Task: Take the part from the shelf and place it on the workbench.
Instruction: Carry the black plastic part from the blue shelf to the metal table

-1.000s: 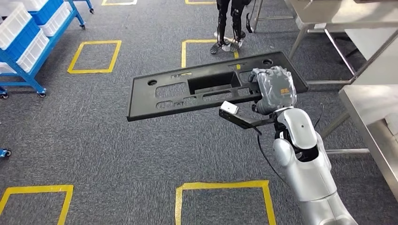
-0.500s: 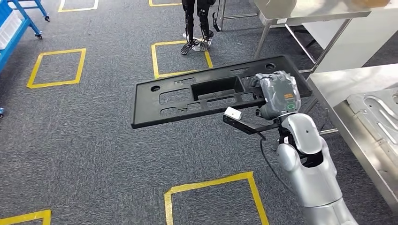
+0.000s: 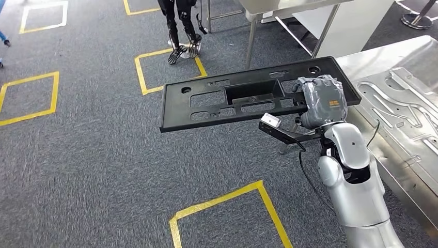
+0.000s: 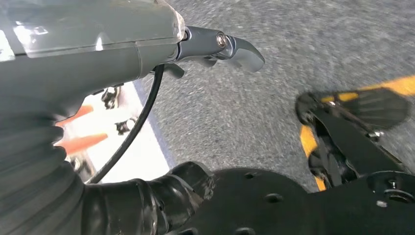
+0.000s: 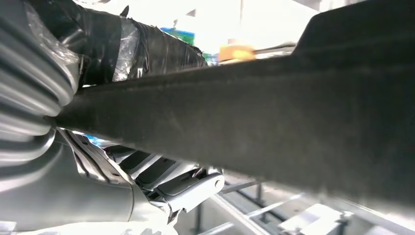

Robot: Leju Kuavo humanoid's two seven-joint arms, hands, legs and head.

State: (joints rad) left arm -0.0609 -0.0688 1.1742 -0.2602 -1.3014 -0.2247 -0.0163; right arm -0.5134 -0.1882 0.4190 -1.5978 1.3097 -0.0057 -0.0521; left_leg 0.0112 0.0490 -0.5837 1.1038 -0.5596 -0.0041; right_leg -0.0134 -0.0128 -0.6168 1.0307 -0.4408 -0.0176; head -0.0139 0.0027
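Observation:
The part (image 3: 222, 101) is a long, flat black plastic panel with cut-outs and a rectangular recess. My right hand (image 3: 321, 101) grips it near its right end and holds it level above the carpet. The panel's right tip reaches over the corner of the steel workbench (image 3: 361, 59) at the right. In the right wrist view the panel's dark edge (image 5: 274, 112) crosses the picture, with my taped fingers (image 5: 147, 49) wrapped over it. My left hand (image 4: 122, 54) hangs over the floor, its thumb (image 4: 235, 46) stretched out and nothing in it.
A shaped metal sheet (image 3: 408, 108) lies on the workbench. Another steel table (image 3: 289, 8) stands behind it. A pair of dark legs (image 3: 181, 31) stands at the far middle by a yellow floor square (image 3: 170, 67). Grey carpet spreads to the left.
The whole picture has swung left, so the camera turned. The workbench and its metal sheet have come closer at the right. The panel stays in my right hand.

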